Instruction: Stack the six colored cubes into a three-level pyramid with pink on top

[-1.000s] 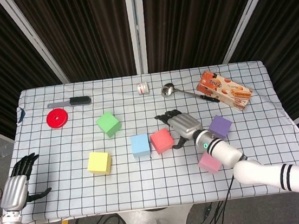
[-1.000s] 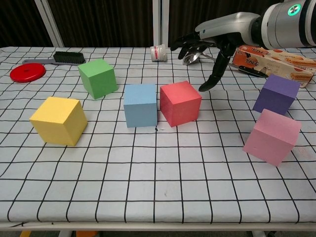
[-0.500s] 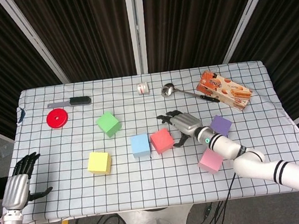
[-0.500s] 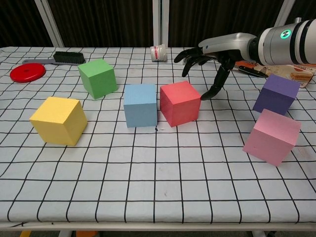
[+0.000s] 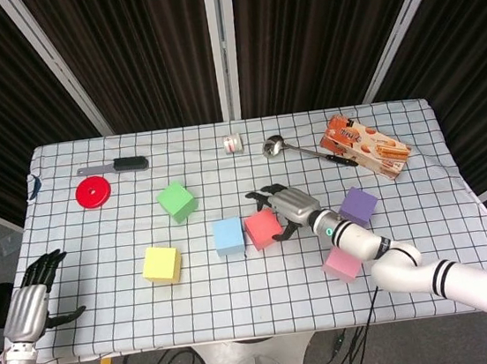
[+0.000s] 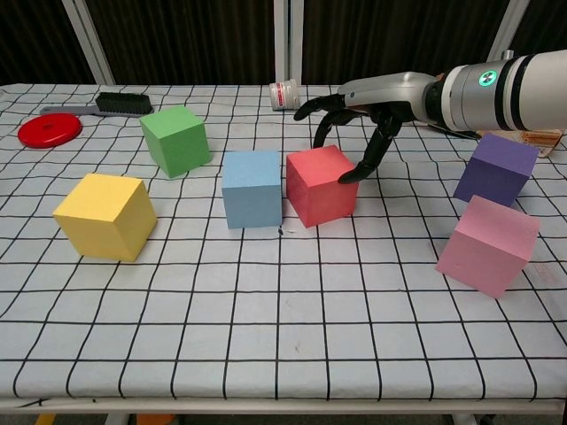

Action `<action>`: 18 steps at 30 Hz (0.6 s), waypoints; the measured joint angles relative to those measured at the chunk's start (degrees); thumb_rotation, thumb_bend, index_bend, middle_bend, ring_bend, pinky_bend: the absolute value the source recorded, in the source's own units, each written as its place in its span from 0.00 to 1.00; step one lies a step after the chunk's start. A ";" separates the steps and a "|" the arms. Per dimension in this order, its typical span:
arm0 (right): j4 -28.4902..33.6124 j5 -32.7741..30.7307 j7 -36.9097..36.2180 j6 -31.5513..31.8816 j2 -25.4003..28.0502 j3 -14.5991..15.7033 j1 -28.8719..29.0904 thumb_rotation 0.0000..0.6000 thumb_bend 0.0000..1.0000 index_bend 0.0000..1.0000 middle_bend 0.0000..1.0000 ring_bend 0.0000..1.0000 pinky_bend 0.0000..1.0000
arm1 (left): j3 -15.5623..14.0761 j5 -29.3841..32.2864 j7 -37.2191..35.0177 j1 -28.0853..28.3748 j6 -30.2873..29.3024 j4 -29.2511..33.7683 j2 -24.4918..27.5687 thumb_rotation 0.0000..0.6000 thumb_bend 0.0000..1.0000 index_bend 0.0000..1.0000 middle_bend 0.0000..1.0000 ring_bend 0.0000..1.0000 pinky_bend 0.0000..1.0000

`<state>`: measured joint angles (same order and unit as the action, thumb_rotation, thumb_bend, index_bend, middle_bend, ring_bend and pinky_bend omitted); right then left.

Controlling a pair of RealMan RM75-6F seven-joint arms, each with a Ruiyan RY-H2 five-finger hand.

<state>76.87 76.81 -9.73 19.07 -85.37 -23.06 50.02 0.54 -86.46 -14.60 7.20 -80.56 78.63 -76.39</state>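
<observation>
Six cubes on the checked table (image 5: 106, 292), none stacked. Red cube (image 6: 322, 185) near centre, just beside the blue cube (image 6: 252, 188) at its 9 o'clock, a thin gap between them. Green cube (image 6: 175, 140) at 10 o'clock from the blue one, tilted in plan; yellow cube (image 6: 105, 215) well apart at 8 o'clock. Purple cube (image 6: 496, 168) at 3 o'clock from the red; pink cube (image 6: 488, 244) just below it at 6 o'clock, turned askew, the two very close.

Right hand (image 6: 359, 115) over the far right corner of the red cube — fingers spread wide and curled downward, thumb tip at the cube's right top edge, seemingly touching; other fingertips above its far edge. Nothing gripped. In the head view the same hand (image 5: 284, 207) at 2 o'clock of the red cube.

Left hand (image 5: 29, 302) over the table's near left corner at 8 o'clock, fingers apart, holding nothing.

Along the far edge: red disc (image 5: 93, 192), brush (image 5: 120, 165), small white jar (image 5: 233, 142), metal spoon (image 5: 275, 146), orange snack box (image 5: 366, 146).
</observation>
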 measured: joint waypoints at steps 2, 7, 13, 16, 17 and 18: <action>-0.30 0.69 -1.19 0.63 0.02 0.84 0.45 1.00 0.19 0.00 0.28 0.00 0.00 | -0.05 0.00 -0.02 -0.02 0.02 -0.06 -0.06 1.00 0.01 0.09 0.04 0.00 0.08; -0.87 1.96 -3.32 1.85 0.31 3.12 1.54 1.00 0.19 0.00 0.29 0.00 0.00 | -0.10 0.04 -0.08 0.01 0.12 -0.22 -0.16 1.00 0.01 0.09 0.04 0.00 0.08; -0.90 2.45 -4.88 4.64 0.32 4.47 2.04 1.00 0.20 0.00 0.33 0.00 0.00 | -0.12 0.12 -0.29 0.09 0.32 -0.43 -0.28 1.00 0.01 0.09 0.04 0.00 0.08; -0.56 2.31 -5.56 6.55 0.51 5.15 2.04 1.00 0.20 0.00 0.36 0.00 0.00 | -0.12 0.09 -0.52 0.09 0.29 -0.57 -0.36 1.00 0.01 0.09 0.04 0.00 0.08; -0.37 2.10 -5.70 6.89 0.64 5.39 2.05 1.00 0.20 0.00 0.37 0.00 0.00 | -0.12 0.05 -0.62 0.09 0.26 -0.66 -0.42 1.00 0.01 0.09 0.04 0.00 0.08; -0.17 1.84 -5.78 7.10 0.76 5.54 2.07 1.00 0.20 0.00 0.37 0.00 0.00 | -0.13 0.01 -0.71 0.08 0.21 -0.76 -0.49 1.00 0.01 0.09 0.04 0.00 0.08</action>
<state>76.70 78.65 -15.51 26.17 -84.61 -17.52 52.10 0.40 -86.45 -15.31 7.28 -80.35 77.87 -76.88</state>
